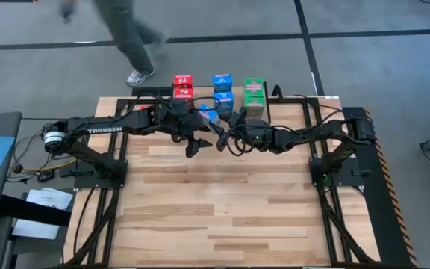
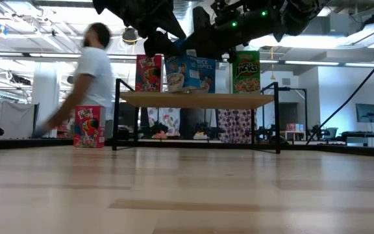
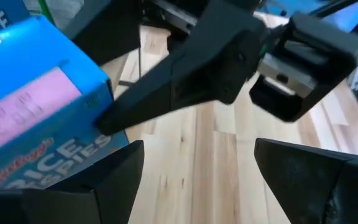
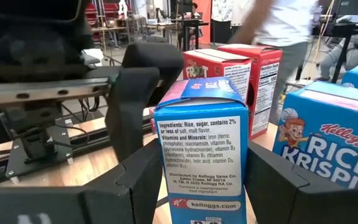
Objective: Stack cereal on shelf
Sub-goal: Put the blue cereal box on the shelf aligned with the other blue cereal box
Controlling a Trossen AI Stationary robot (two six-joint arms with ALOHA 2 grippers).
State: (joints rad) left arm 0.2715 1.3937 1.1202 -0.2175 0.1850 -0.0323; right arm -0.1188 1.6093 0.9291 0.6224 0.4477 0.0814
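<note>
Holding a blue cereal box (image 4: 204, 149) between my right hand's (image 4: 197, 186) fingers, I grip it across its broad faces, the narrow ingredients panel turned toward my wrist. It feels to me like a light, hollow carton: stiff at the folded edges, soft in the panel middles, with a glossy print that could slip, so I judge a gentle squeeze low on the faces is best. My left hand (image 3: 194, 180) hangs just beside it over the shelf (image 2: 200, 100), fingers spread wide around nothing, one finger of the right hand crossing in front of it.

On the shelf, a pale wood board on thin black wire legs, stand red boxes (image 2: 148, 73), blue boxes (image 2: 190, 73) and green boxes (image 2: 246, 71), all sharp-cornered cardboard. Another red box (image 2: 88, 127) stands on the counter (image 1: 230, 217) beside the shelf, near a passing person (image 2: 91, 71)
</note>
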